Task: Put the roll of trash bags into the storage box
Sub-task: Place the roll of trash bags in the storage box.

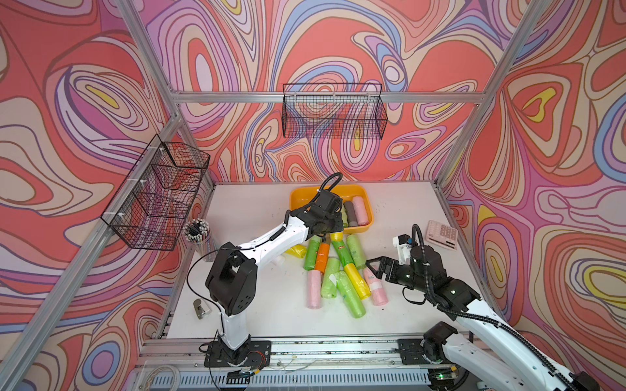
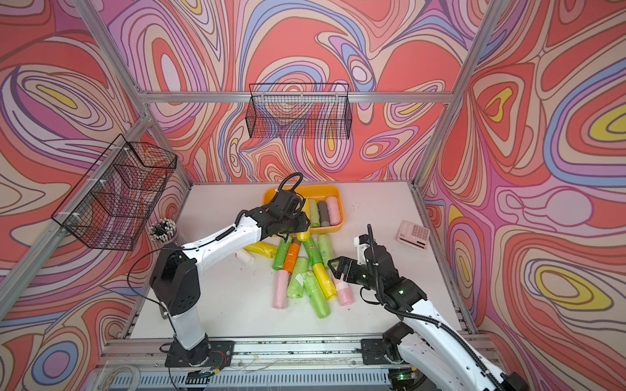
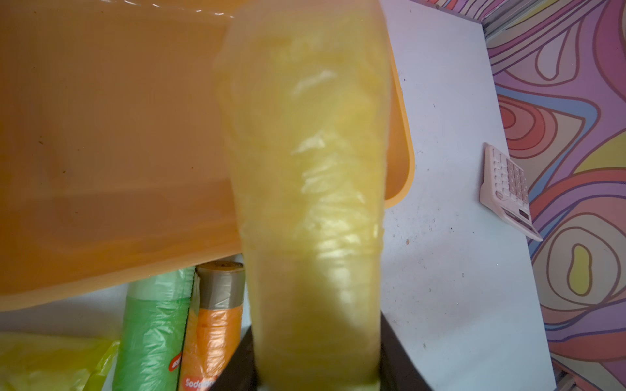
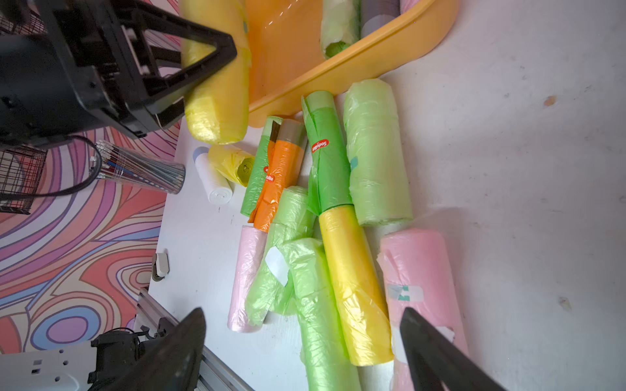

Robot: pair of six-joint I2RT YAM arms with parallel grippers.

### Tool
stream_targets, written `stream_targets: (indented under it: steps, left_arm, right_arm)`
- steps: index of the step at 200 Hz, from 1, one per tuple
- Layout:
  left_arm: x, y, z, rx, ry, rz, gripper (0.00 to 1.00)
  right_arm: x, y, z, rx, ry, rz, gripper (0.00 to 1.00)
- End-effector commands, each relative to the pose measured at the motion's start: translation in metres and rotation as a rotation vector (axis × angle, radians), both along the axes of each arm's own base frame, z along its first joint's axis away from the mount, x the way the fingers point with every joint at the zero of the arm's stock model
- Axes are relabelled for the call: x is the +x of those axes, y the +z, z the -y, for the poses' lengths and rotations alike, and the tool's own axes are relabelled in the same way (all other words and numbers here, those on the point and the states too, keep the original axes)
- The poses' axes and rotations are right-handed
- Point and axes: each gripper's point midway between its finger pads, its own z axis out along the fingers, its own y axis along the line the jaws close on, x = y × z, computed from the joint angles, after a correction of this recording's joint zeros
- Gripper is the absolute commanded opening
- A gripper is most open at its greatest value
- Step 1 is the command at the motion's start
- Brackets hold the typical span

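Note:
My left gripper (image 1: 327, 227) (image 3: 316, 338) is shut on a yellow roll of trash bags (image 3: 305, 162) (image 4: 216, 84) (image 2: 302, 235). It holds the roll in the air over the near rim of the orange-yellow storage box (image 1: 298, 199) (image 2: 270, 197) (image 3: 101, 135) (image 4: 355, 64). A pale green, a grey (image 1: 350, 213) and a pink roll (image 1: 359, 210) lie in the box's right part. Several more rolls (image 1: 335, 270) (image 4: 338, 237) lie piled on the table in front of the box. My right gripper (image 1: 371, 267) (image 2: 333, 267) (image 4: 301, 316) stands open and holds nothing, low over the pile's right side.
A pink calculator (image 1: 442, 233) (image 3: 508, 189) lies at the right edge. A cup of pens (image 1: 197, 233) stands at the left, with a small metal object (image 1: 200, 308) nearer the front. Black wire baskets hang on the back wall (image 1: 332, 111) and the left wall (image 1: 159, 193).

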Motion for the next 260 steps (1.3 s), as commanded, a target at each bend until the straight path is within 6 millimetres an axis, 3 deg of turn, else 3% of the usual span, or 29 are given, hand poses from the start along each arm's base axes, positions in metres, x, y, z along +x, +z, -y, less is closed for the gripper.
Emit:
stream_targets:
  steps: [1,118,207,260]
  left_arm:
    - [0.015,0.010,0.007,-0.015,-0.021,0.017,0.09]
    - [0.085,-0.016,0.006,-0.012,0.019,-0.016,0.08]
    - [0.116,-0.058,0.001,0.094,0.079,-0.046,0.08]
    - [0.126,-0.072,-0.005,0.113,0.108,-0.060,0.08]
  right_arm:
    - [0.000,0.003,0.007,-0.020,-0.028,0.009,0.92]
    - [0.011,-0.009,0.037,-0.217,-0.127,-0.002,0.91]
    - [0.010,-0.018,0.048,-0.281,-0.161,-0.022,0.91]
    - [0.007,-0.024,0.053,-0.306,-0.172,-0.033,0.91]
